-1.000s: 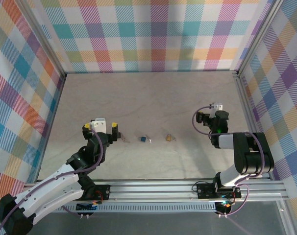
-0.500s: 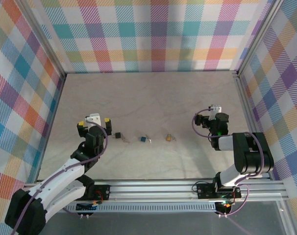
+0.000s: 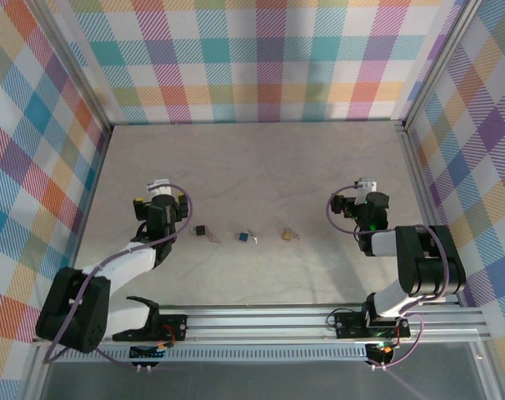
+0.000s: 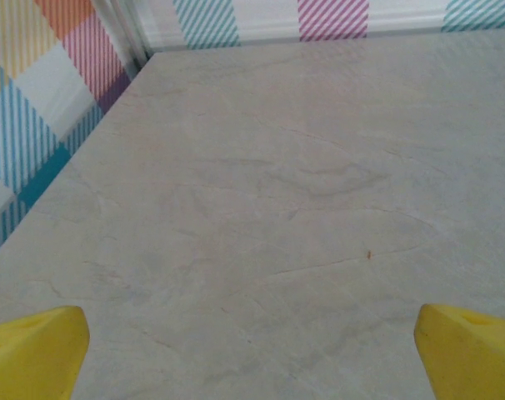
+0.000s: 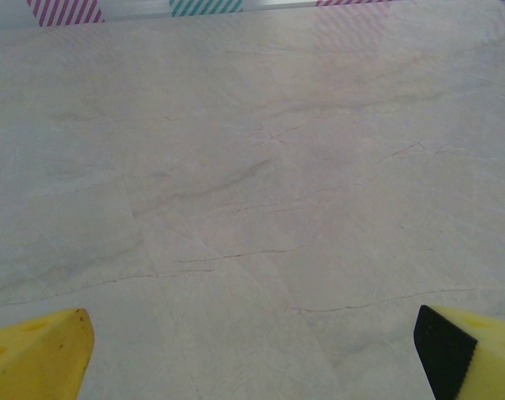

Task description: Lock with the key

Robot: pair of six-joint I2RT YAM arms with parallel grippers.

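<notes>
Three small padlocks lie in a row mid-table in the top view: a black one [image 3: 201,231], a blue one [image 3: 245,237] and a brass one [image 3: 285,235]. Each has a thin silvery piece beside it; I cannot tell which of these is the key. My left gripper [image 3: 160,200] stands open to the left of the black lock, apart from it. My right gripper [image 3: 358,198] is open to the right of the brass lock. In the left wrist view the open gripper [image 4: 252,354] has only bare table between its yellow fingertips [image 4: 36,350]. The right wrist view has the same, gripper [image 5: 252,354] open over bare table.
Checked walls close the table [image 3: 252,158] in on the left, back and right. An aluminium rail [image 3: 269,321] runs along the near edge by the arm bases. The far half of the tabletop is bare marble-patterned surface.
My left gripper has swung left and back, away from the black lock, uncovering it. The right gripper has hardly moved. The locks stayed put.
</notes>
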